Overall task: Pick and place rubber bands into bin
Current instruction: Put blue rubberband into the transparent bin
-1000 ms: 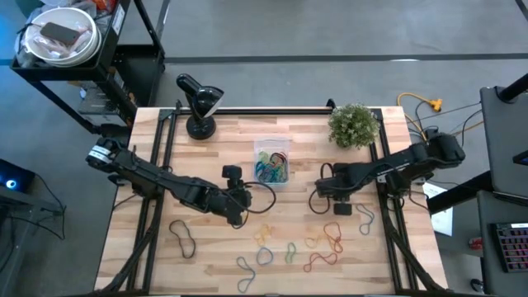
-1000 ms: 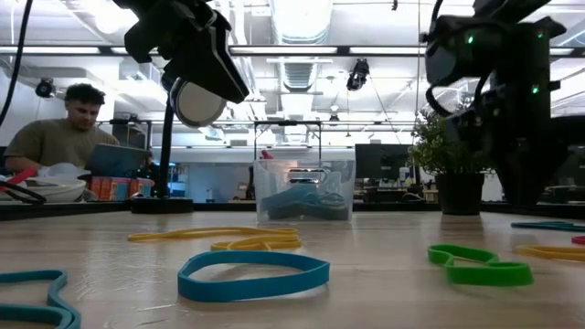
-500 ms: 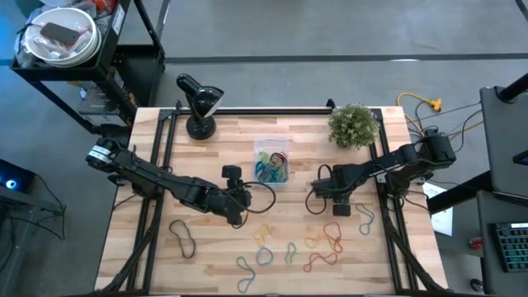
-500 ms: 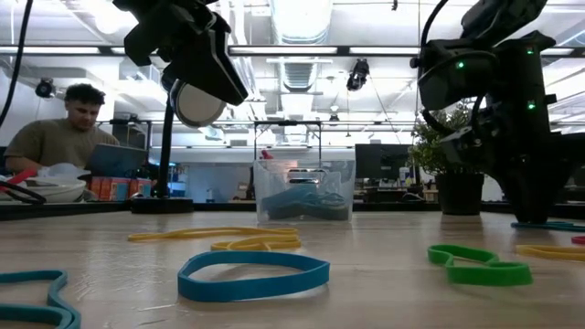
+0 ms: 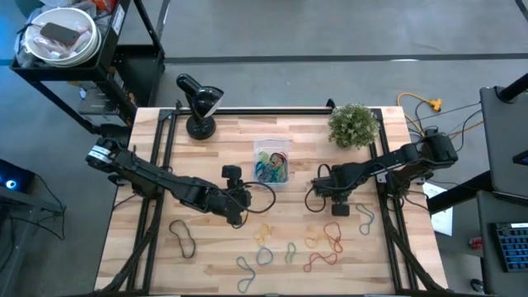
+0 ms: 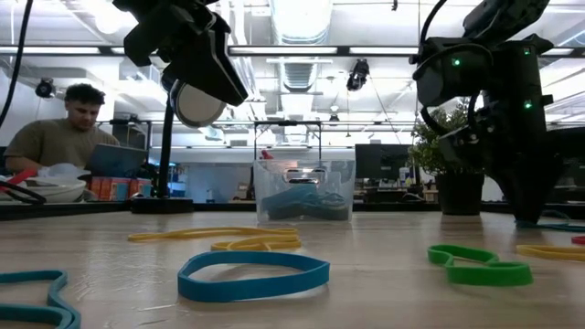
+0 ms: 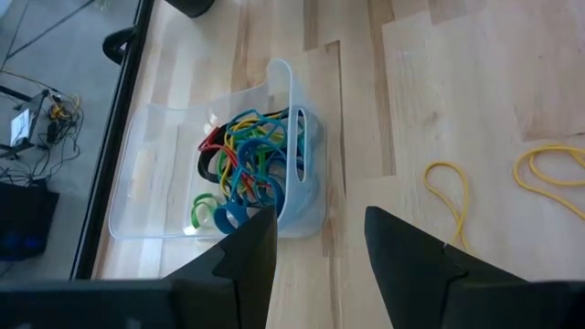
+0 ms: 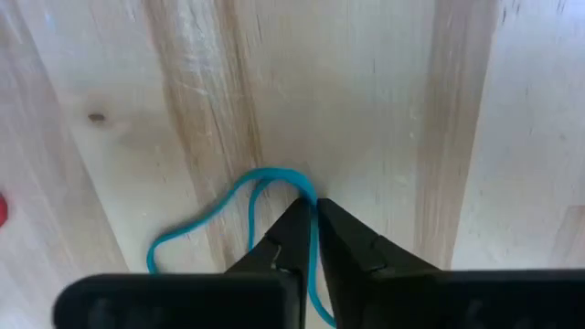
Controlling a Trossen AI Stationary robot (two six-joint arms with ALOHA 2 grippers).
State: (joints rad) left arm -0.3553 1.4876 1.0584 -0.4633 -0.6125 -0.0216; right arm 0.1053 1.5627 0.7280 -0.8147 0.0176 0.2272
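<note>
The clear bin (image 5: 271, 162) stands at the table's middle, holding several coloured rubber bands (image 7: 242, 164). Loose bands lie near the front edge: black (image 5: 183, 238), yellow (image 5: 266, 233), green (image 5: 290, 252), red (image 5: 326, 257) and a teal band (image 5: 364, 219). My right gripper (image 5: 341, 208) points down at the right of the table and is shut on the teal band (image 8: 206, 238). My left gripper (image 5: 240, 200) hangs open above the wood just in front of the bin (image 7: 219, 183), with nothing between its fingers (image 7: 251, 251). My right gripper pinches one strand of the teal band, right beside a bend of its loop (image 8: 306, 194), between its two fingertips. The fingers come from above, pointing down. The band lies slack on the table, and its loop (image 8: 183, 242) curls away from the fingers.
A potted plant (image 5: 355, 124) stands at the back right and a black desk lamp (image 5: 200, 103) at the back left. A black cable (image 5: 317, 202) loops beside my right gripper. Beyond the table a person (image 6: 64, 132) sits at a laptop.
My right arm has come down a little over the teal band. The bands and the bin lie as before.
</note>
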